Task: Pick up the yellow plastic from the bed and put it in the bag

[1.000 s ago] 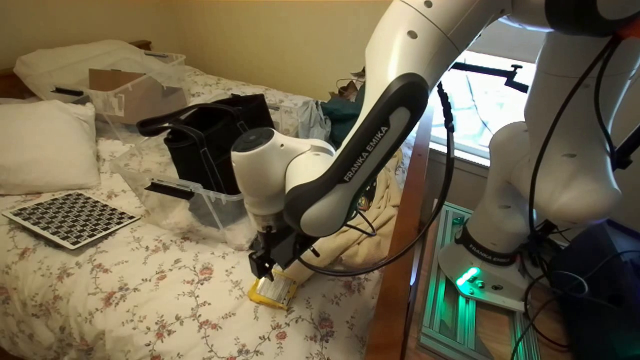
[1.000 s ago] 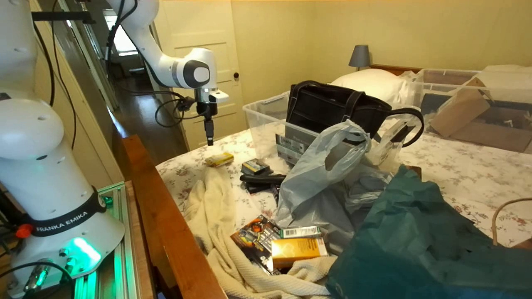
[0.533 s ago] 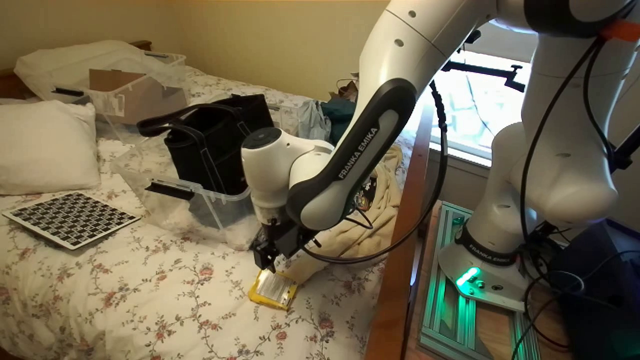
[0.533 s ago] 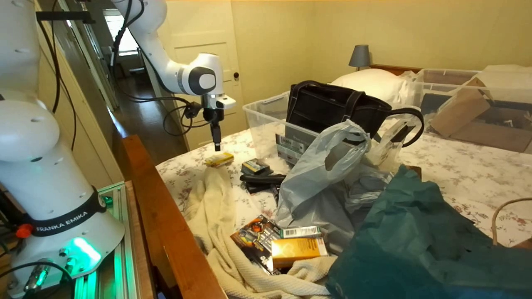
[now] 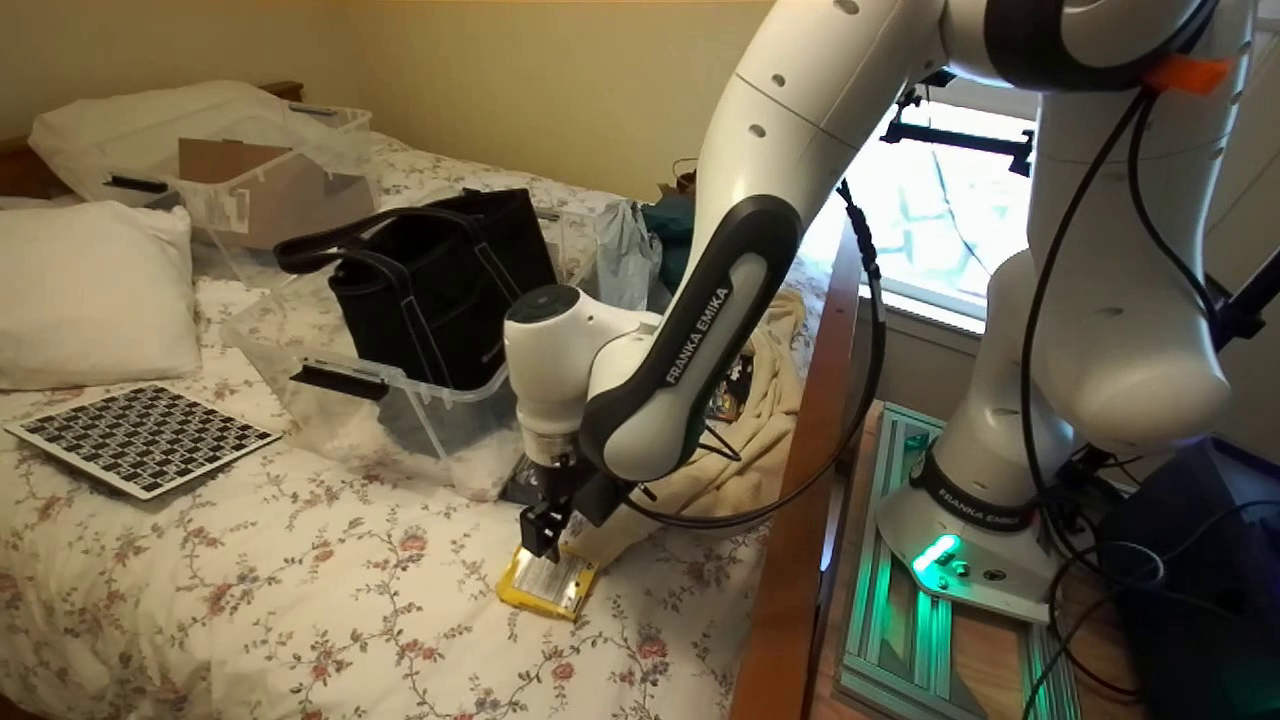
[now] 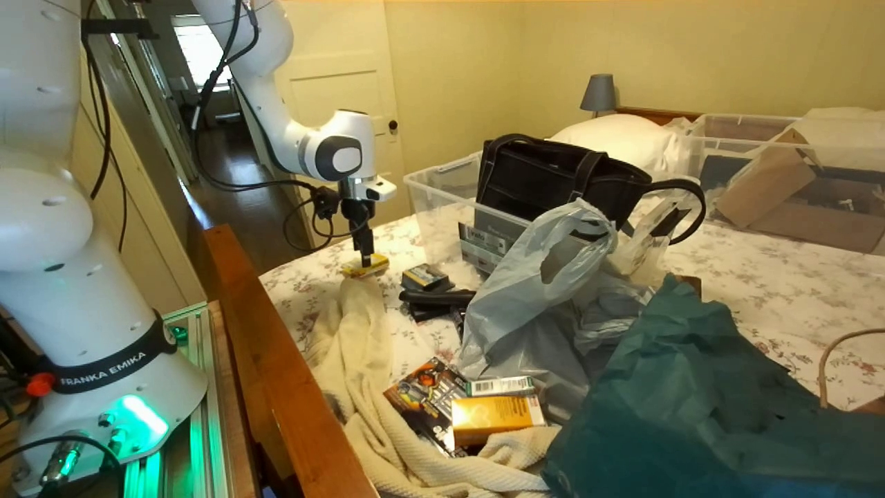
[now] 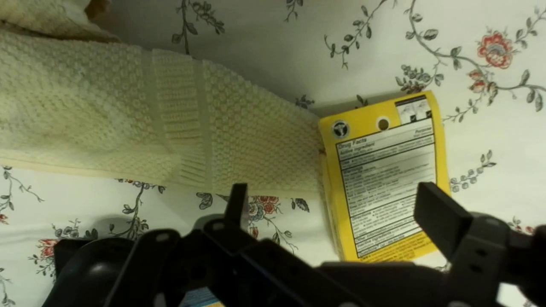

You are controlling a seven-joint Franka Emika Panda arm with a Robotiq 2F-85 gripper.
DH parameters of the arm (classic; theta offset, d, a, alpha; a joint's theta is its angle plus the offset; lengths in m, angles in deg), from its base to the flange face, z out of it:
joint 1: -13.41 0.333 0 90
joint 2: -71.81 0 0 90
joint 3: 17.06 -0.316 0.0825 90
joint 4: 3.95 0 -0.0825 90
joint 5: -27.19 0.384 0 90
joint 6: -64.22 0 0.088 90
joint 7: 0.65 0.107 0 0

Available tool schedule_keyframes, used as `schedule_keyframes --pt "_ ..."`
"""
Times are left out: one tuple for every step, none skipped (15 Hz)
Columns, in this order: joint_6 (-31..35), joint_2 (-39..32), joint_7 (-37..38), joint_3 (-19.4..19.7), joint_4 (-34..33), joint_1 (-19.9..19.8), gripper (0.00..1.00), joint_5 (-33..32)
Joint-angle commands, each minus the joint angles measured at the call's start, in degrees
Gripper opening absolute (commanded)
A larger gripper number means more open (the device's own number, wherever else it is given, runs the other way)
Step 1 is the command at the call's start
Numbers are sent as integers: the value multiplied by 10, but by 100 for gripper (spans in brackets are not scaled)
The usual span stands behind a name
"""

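The yellow plastic (image 7: 384,170), a flat pack with a white printed label, lies on the flowered bed (image 5: 250,570). My gripper (image 7: 332,186) is open just above it, with nothing held. In the wrist view, the right finger (image 7: 441,217) overlaps the pack's right part, while the left finger (image 7: 236,204) is over bare bedspread to its left. Whether a fingertip touches the pack I cannot tell. In an exterior view the gripper (image 6: 365,263) hides part of the pack (image 6: 377,264). The black bag (image 5: 440,310) stands upright in a clear plastic bin, its handles up.
A cream cloth (image 7: 256,140) runs up against the pack's left side. Near the bin (image 6: 442,187) lie a small dark gadget (image 6: 425,278) and a grey plastic bag (image 6: 525,304). A wooden bed rail (image 6: 276,373) separates the robot base from the bed. A checkered board (image 5: 145,437) lies farther off.
My open gripper has come down and shifted slightly, from above the yellow plastic to close over it. The pack and the bag have stayed where they were.
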Motion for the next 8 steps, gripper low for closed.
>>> schedule_keyframes --pt "32 -21 -54 -8 -2 -8 100 26" --pt "38 -27 -62 -7 -4 -8 100 29" --pt "50 -35 -76 -9 -6 -10 100 35" --pt "58 -41 -89 -12 -9 -14 100 41" --pt "64 -47 -106 -16 -13 -19 98 48" --pt "69 -53 -121 -20 -16 -24 90 55" --pt "72 -59 -136 -25 -19 -31 81 62" --pt "74 -65 -153 -34 -22 -41 70 74"
